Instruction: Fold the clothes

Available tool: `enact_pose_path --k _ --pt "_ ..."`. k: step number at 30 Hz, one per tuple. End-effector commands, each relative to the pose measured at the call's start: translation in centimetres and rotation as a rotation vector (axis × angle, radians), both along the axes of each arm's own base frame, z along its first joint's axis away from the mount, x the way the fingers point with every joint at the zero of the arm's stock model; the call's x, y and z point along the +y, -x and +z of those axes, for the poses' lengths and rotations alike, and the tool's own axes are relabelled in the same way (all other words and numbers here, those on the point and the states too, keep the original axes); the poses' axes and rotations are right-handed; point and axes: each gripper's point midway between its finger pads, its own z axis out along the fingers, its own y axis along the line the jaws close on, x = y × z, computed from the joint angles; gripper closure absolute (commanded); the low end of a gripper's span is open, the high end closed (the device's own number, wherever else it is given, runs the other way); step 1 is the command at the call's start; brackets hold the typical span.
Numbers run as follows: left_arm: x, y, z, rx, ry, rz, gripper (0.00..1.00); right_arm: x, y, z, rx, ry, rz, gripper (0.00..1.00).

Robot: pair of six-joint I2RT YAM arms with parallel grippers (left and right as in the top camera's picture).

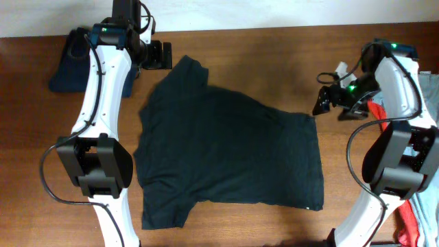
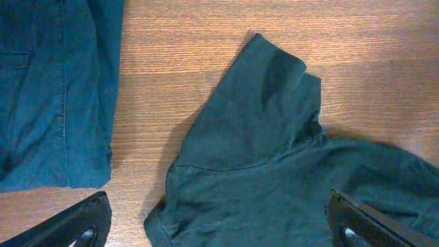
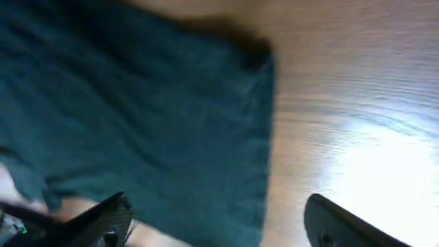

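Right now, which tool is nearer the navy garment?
Left. The left tool is a short way from the navy garment, by the black shirt; the right tool is across the table, beyond the shirt.

Right wrist view: blurred throughout; the black T-shirt [image 3: 137,116] and tabletop [image 3: 357,103] are smeared.
Right end effector [image 3: 221,221]: only two finger ends show, cut by the bottom edge.
Left end effector [image 2: 218,223]: only finger ends show, in the bottom corners.
Navy garment [image 2: 48,96]: runs off the left and top edges; overhead, partly behind the left arm [image 1: 103,89].
Grey-blue garment [image 1: 431,96], red garment [image 1: 410,223]: cut by the right edge, partly behind the right arm [image 1: 401,82].
White logo [image 1: 308,208]: too small to read.
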Motion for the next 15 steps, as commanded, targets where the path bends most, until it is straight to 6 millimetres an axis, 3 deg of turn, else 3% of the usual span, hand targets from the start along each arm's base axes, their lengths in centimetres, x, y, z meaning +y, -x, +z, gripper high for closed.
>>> enact_pose_path --k 1,5,6,10,12,15 --pt "0.1 0.0 0.1 0.000 0.009 0.000 0.01 2.8 -0.3 1.3 -0.048 0.015 0.126 0.33" --pt "0.1 0.0 0.1 0.000 0.009 0.000 0.01 4.4 0.0 1.0 -0.030 0.065 0.184 0.86" --pt "0.1 0.0 0.1 0.000 0.009 0.000 0.01 4.7 0.1 1.0 -0.022 0.066 0.174 0.96" --pt "0.1 0.0 0.1 0.000 0.009 0.000 0.01 5.7 0.9 0.4 0.029 0.068 0.140 0.96" --pt "0.1 0.0 0.1 0.000 0.009 0.000 0.01 6.5 2.0 -1.8 0.068 0.067 0.154 0.96" --pt "0.1 0.0 0.1 0.000 0.009 0.000 0.01 6.6 1.7 -3.5 0.058 0.069 0.116 0.96"
